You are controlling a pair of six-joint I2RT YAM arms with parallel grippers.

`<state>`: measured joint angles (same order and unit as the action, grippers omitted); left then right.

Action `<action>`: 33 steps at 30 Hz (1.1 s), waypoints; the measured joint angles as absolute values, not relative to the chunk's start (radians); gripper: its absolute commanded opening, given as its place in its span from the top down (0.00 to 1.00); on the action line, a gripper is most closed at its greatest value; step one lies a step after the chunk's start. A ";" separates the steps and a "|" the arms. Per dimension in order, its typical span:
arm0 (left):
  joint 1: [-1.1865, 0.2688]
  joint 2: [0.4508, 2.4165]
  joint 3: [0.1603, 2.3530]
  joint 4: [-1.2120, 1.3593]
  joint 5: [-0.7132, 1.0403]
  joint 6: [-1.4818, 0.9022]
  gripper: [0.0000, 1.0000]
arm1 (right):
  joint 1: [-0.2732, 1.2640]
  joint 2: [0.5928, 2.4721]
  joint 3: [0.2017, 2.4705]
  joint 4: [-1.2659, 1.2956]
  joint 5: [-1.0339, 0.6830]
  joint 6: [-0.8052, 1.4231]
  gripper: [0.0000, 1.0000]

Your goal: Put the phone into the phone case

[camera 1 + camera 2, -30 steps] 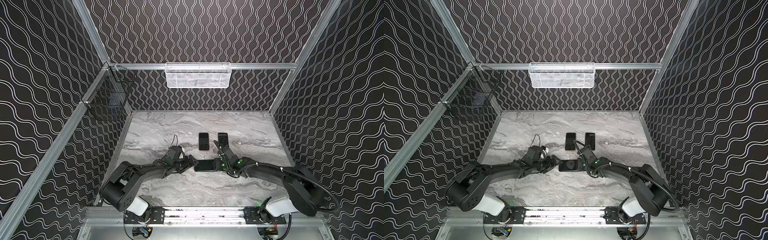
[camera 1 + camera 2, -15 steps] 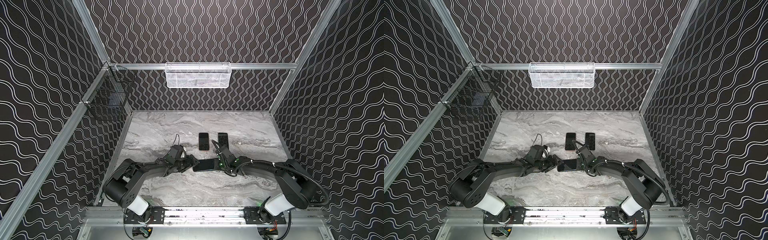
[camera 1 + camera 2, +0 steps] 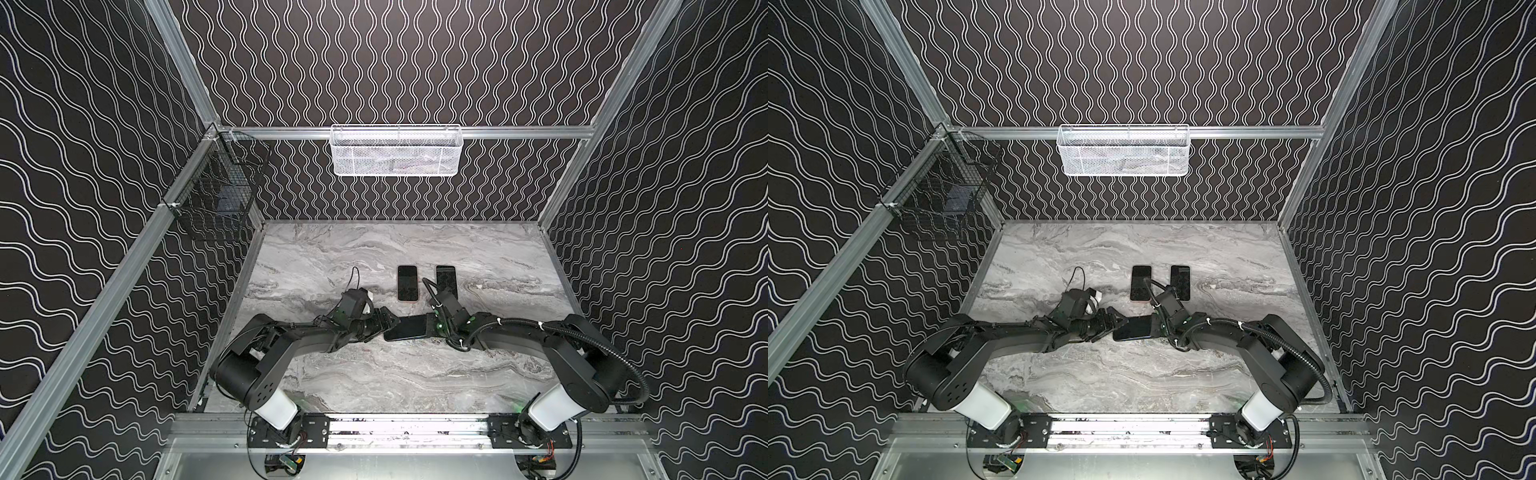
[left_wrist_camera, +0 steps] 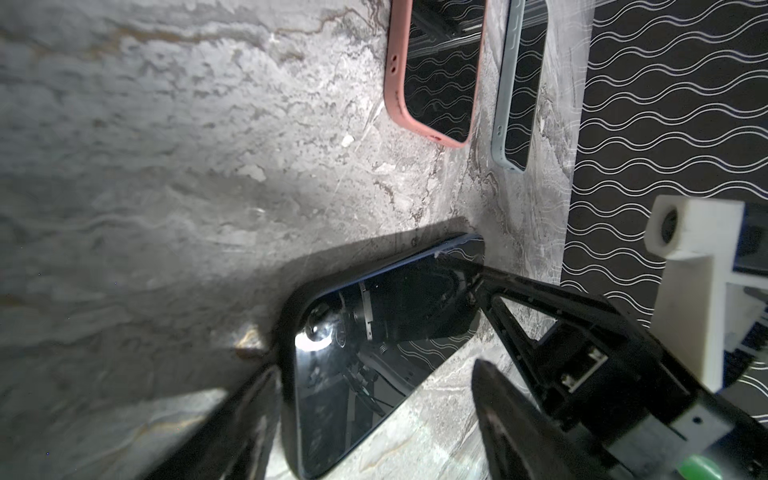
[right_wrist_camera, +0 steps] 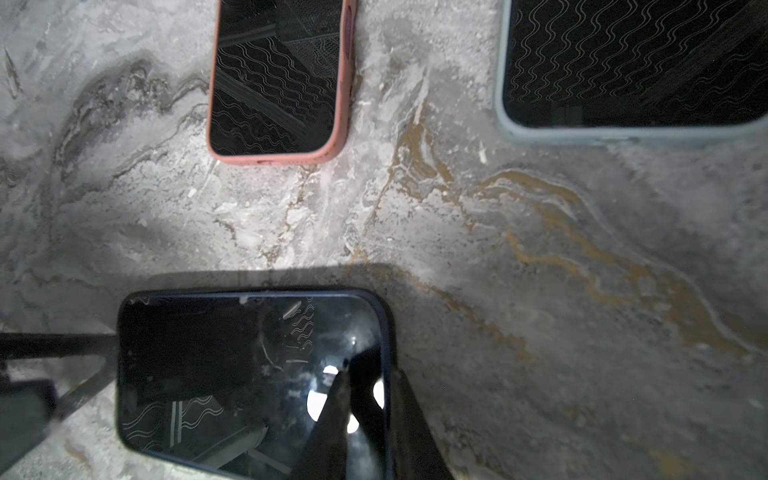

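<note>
One pinch only: right end effector (image 5: pixel 376 415) clamps the glossy black phone (image 3: pixel 409 328), left end effector (image 3: pixel 386 323) gapes open; we could pop its navy rubber case (image 5: pixel 387 328) off.

The phone (image 3: pixel 409 328) lies screen up in the middle of the table (image 3: pixel 374 374), its long sides running crosswise. The glass is glossy black and unlit, mirroring its surroundings. A dark blue case (image 5: pixel 387 332) rims its edges, though whether it is fully seated cannot be told. A broad shadow falls along one long side.
</note>
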<state>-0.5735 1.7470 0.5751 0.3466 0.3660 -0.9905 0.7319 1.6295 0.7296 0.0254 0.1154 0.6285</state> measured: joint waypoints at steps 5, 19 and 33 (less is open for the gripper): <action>-0.574 1.727 0.543 0.385 0.346 -0.998 0.23 | 0.731 1.645 0.719 0.080 0.112 0.636 0.82; -0.574 1.684 0.460 0.504 0.329 -1.068 0.25 | 0.731 1.675 0.699 0.171 0.102 0.647 0.81; -0.577 1.584 0.438 0.607 0.353 -1.076 0.22 | 0.730 1.691 0.701 0.214 0.076 0.659 0.78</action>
<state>-0.5774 1.5837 0.4377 0.6075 0.3527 -1.0763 0.7303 1.6913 0.7010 0.2138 0.0765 0.6594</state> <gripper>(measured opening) 0.758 0.215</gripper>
